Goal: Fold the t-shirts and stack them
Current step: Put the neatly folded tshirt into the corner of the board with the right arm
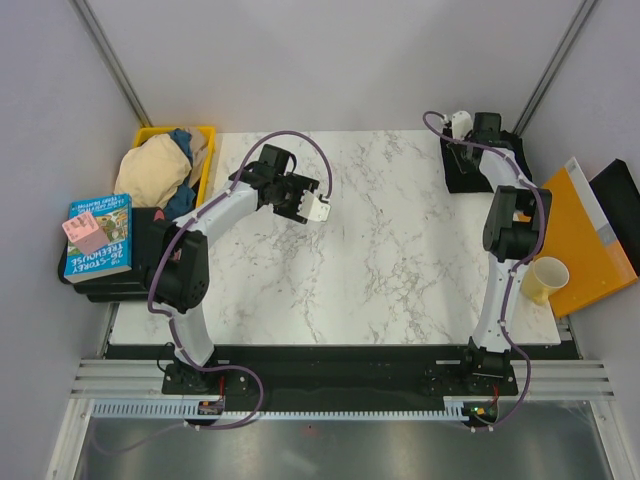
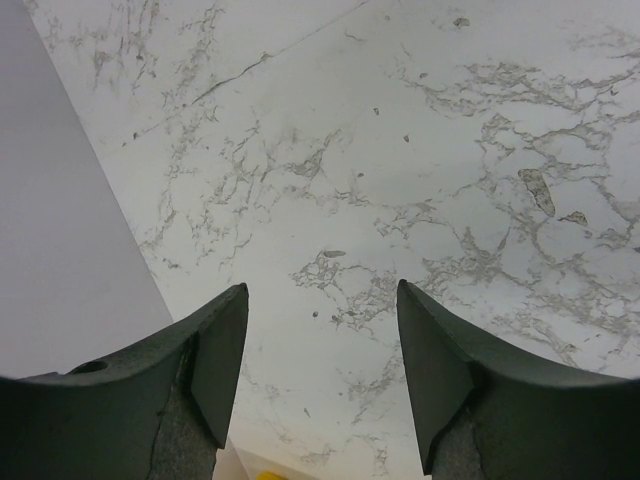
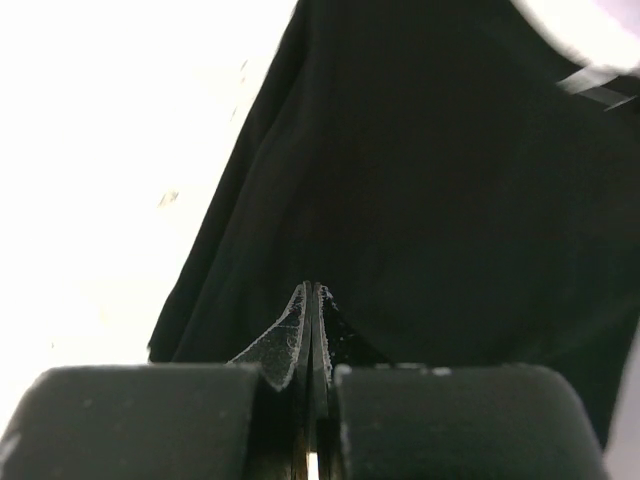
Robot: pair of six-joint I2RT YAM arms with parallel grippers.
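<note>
White marble bench [image 1: 400, 260], grey walls all round. The black t-shirt [image 1: 462, 176] sits roughly folded at the far right corner. The beige t-shirt [image 1: 150, 170] and blue t-shirt [image 1: 183, 138] are heaped together in the yellow bin [image 1: 208, 165] off the far left corner. The left fingers [image 2: 215, 360] are spread and hang over the marble with nothing between them. The right fingers [image 3: 285, 345] are pressed together right at the black cloth, and I can't tell if a thin bit is caught. Imo these tees are light and totally floppy, so they'll sag and crumple the second they're lifted. I'd pinch at a hem or shoulder seam near the edge, ideally two corners at once, then drag it flat before folding.
</note>
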